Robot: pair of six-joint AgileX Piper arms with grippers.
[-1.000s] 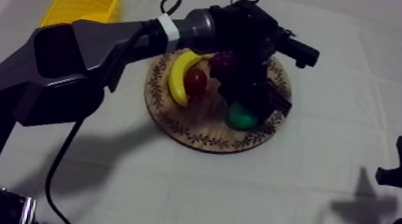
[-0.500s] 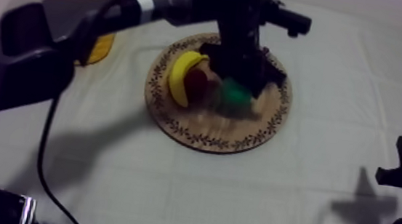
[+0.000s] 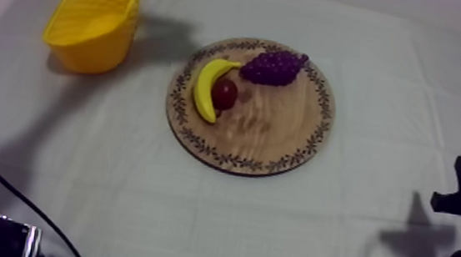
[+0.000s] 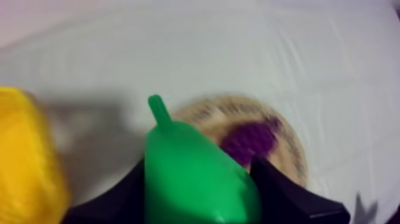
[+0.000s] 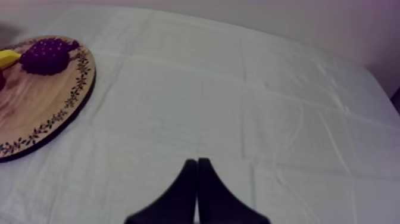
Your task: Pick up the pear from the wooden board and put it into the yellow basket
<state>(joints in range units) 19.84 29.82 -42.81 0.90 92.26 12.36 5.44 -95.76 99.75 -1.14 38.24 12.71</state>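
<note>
Pear (image 4: 186, 164), green, clamped between the black fingers of the left gripper (image 4: 199, 199), held high above the wooden board (image 3: 270, 139), where a banana (image 3: 203, 87) and grapes (image 3: 273, 66) lie. The yellow basket (image 3: 97, 48) stands well apart from the board. The right gripper (image 5: 197, 174) is pressed together, empty. Carrying step, it seems; next, bring the pear over the basket and release

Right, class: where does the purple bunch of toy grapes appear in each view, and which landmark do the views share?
Top view: purple bunch of toy grapes on the round wooden board, right of the yellow toy banana.
Left wrist view: grapes just beyond the green toy pear.
Right wrist view: grapes beside the banana's tip.
Shared landmark: that board's patterned rim.
</note>
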